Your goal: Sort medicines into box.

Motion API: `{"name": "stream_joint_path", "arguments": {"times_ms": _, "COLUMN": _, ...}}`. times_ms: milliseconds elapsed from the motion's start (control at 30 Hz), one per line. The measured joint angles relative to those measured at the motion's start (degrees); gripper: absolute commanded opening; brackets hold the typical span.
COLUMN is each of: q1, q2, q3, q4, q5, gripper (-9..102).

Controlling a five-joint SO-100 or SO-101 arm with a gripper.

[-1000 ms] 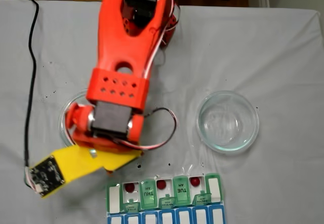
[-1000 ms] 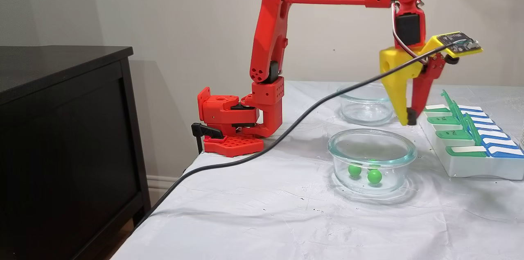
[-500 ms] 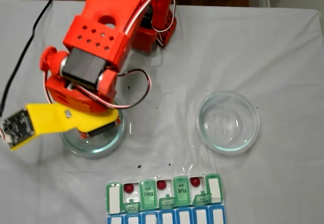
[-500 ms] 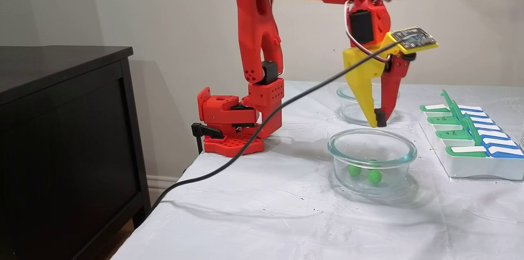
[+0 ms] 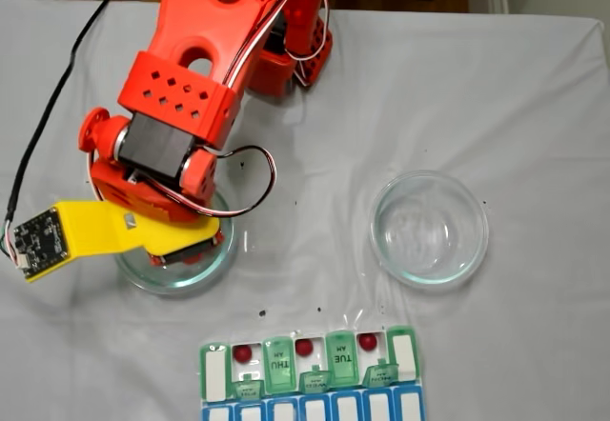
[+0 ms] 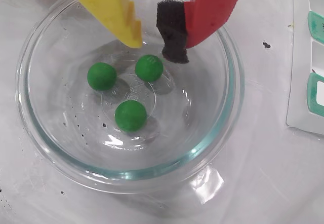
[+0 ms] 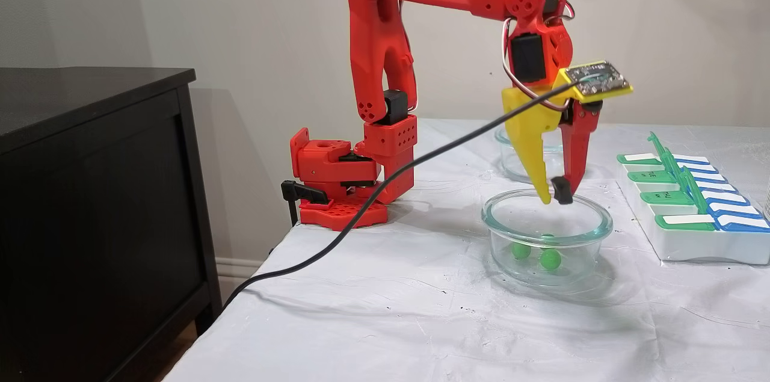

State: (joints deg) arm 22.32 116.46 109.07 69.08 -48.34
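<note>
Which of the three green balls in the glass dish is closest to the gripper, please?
The upper right green ball, just below the gripper in the wrist view; the other two lie farther left and lower.

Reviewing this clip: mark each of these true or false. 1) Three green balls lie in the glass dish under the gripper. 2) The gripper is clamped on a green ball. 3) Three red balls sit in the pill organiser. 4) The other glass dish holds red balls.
1) True: three green balls lie in the glass dish below the gripper.
2) False: its fingertips stand apart, above the balls, holding nothing.
3) True: three red balls sit in open compartments of the pill organiser.
4) False: the other glass dish looks empty in the top-down fixed view.
</note>
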Motion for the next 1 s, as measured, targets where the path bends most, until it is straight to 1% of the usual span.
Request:
{"name": "stream_joint_path", "arguments": {"times_ms": 467, "q1": -0.35, "q2": -3.25, "q3": 3.34, "q4": -2.37, "q5": -2.29, "gripper": 14}}
{"name": "stream_joint_path", "arguments": {"times_ms": 700, "q1": -1.23, "q2": -4.22, "q3": 3.34, "q4": -2.37, "q5": -4.39, "gripper": 19}}
{"name": "stream_joint_path", "arguments": {"times_ms": 1000, "q1": -1.23, "q2": -4.22, "q3": 3.34, "q4": -2.11, "q5": -7.29, "gripper": 18}}
